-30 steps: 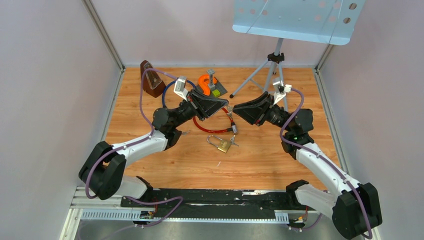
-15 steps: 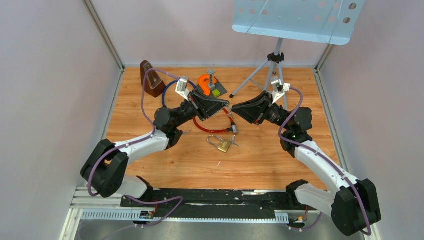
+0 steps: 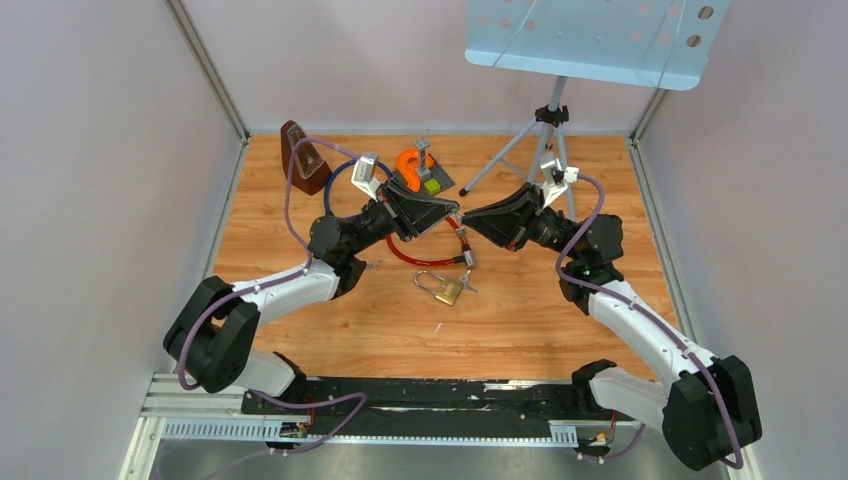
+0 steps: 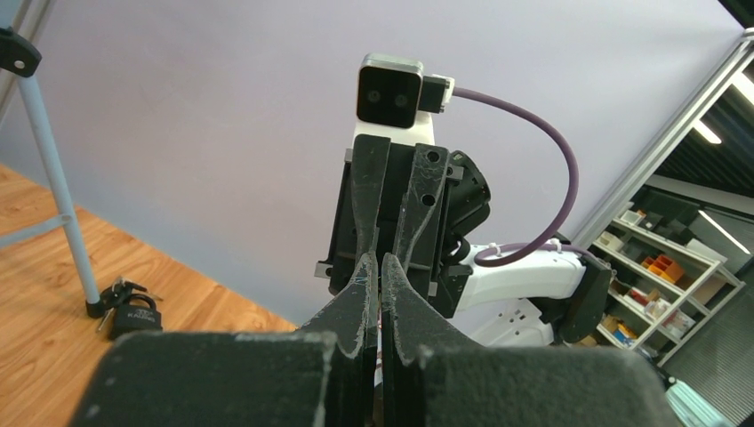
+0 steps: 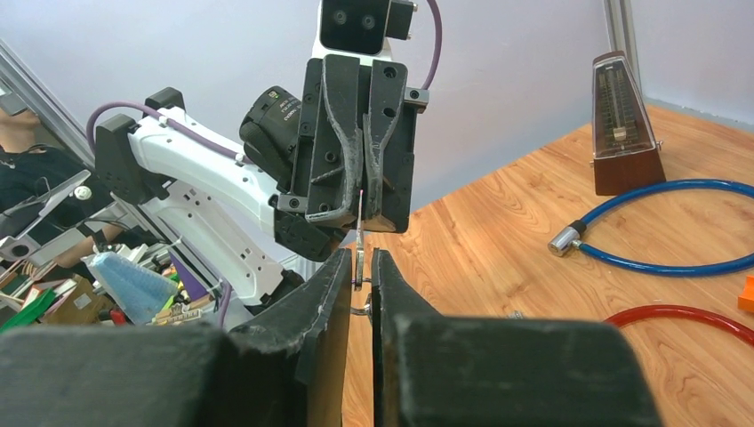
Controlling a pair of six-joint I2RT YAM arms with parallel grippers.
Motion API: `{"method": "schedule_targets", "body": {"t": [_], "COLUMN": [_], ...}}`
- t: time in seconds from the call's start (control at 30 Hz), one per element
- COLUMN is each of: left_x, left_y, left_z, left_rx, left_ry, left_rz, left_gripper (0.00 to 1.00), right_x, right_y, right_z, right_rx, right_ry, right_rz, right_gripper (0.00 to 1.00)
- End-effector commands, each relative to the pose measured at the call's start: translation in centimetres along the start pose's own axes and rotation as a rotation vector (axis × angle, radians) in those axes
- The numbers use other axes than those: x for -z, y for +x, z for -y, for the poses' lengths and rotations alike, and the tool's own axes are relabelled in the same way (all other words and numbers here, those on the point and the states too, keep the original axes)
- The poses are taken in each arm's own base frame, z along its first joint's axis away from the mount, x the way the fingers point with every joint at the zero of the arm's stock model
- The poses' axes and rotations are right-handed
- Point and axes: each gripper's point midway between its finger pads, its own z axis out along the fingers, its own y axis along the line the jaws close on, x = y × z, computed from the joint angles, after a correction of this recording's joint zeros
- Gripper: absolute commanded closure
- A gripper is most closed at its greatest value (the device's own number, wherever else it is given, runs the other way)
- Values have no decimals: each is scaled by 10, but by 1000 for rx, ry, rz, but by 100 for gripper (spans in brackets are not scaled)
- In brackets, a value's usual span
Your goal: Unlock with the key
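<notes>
**Ana:** Take me across the overhead frame from the left.

**Me:** At the upper left are the metronome point(image 3: 303, 158) and the blue cable point(image 3: 336, 178), both off to one side of where I work. At the middle of the frame I have the left gripper point(image 3: 453, 212) raised off the table point(image 3: 300, 330). Its fingers are pressed together on a thin strip of metal that I take to be the key point(image 5: 357, 236). The right wrist camera shows it best, hanging out of the left fingertips.

**Ana:** Why hold it up in the air?

**Me:** I read it as a handover. A key lying flat on wood gives me little to grab. Held up like this, its free end is offered to the other arm.

**Ana:** And the lock?

**Me:** The brass padlock point(image 3: 449, 291) lies on the wood just below centre, under the two sets of fingertips, and neither arm touches it. I can't tell from here whether its shackle is seated. A red cable point(image 3: 410, 258) loops just beside it, and I can't say which of the two the key fits.

**Ana:** What about the right side?

**Me:** The right gripper point(image 3: 468, 215) meets the left one tip to tip. Its fingers are nearly together, with the key in the slit between them. I can't tell whether the pads bite yet, so I want the left pinch kept on, or the key could drop. The music stand point(image 3: 590, 40) is at the upper right, behind that arm.
</notes>
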Motion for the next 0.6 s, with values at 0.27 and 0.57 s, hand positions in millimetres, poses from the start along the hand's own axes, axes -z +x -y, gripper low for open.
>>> {"method": "schedule_targets", "body": {"t": [0.27,0.57], "left_x": [-9,0], "left_y": [-18,-5], "left_z": [17,-17], "left_rx": [-31,-88], "left_ry": [64,-115], "left_rz": [48,-56], "left_gripper": [100,35], "right_x": [-5,5], "right_y": [-15,-14], "right_z": [-17,-1], "right_rx": [57,95], "right_ry": [-63,60], "right_rz": [23,61], "right_gripper": [100,100]}}
